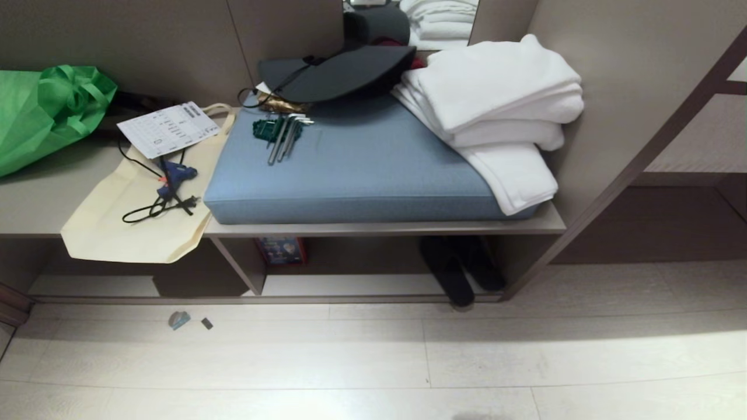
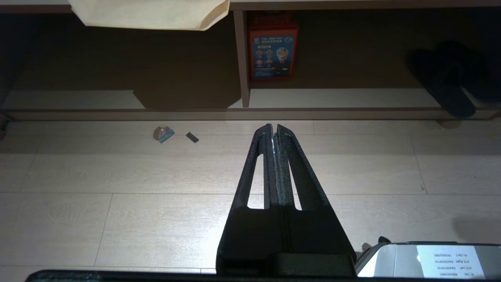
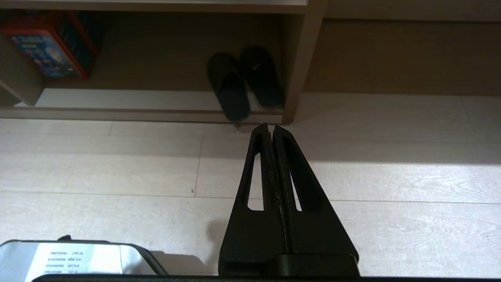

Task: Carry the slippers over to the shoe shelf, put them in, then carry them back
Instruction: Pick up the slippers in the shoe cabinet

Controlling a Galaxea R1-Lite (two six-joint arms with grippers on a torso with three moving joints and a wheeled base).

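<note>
The slippers (image 1: 461,268) are sitting side by side in the shoe shelf (image 1: 350,284), tucked into its right-hand end at about five o'clock from the blue cushion (image 1: 350,169) on the bench top above; the nearer one pokes its end out over the raised front lip, touching it, while its partner lies just beside it against the side panel. So the putting-in half looks done to me, and what is in hand is the start of bringing them back. Neither arm is doing anything yet: the left gripper (image 2: 273,127) and the right gripper (image 3: 271,126) both hang over bare floor with their fingers pressed together and nothing between them, each pointing toward the unit. From the right gripper the pair lies close, at roughly eleven o'clock just past the lip; from the left gripper it is well off at about two o'clock. I would guess the right arm is the natural one to go in (it is nearer by far). The next move calls for spreading those fingers, reaching low under the bench board, and catching the overhanging slipper without shoving it deeper.
</note>
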